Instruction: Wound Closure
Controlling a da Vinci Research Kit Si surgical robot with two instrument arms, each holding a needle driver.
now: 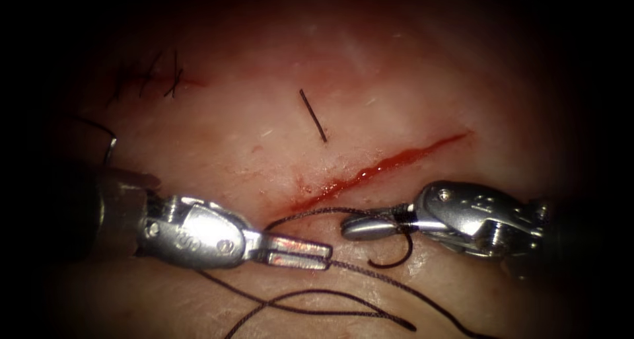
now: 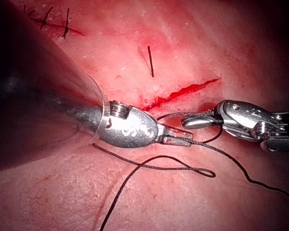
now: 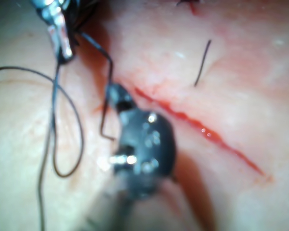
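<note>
Item: tissue (image 1: 251, 141), pale and soft, with an open cut (image 1: 383, 168) running diagonally, wet with red fluid (image 1: 360, 176); it should give easily under any pull.

Item: needle (image 1: 396, 246), curved, thin and stiff, lying outside the tissue just below the cut. I have it in my right tool (image 1: 370, 228), jaws pressed together on one end of the curve, the arc hanging beneath them. Smooth steel, likely to swivel; I judge a hold further back along the body steadier than the tip.

Item: thread (image 1: 317, 299), dark, limp and light, looping across the tissue below both tools.

Item: left tool (image 1: 297, 252), jaws slightly apart, the thread passing at them; I cannot tell whether they grip it.

Item: loose cut end of thread (image 1: 313, 115), above the cut.
</note>
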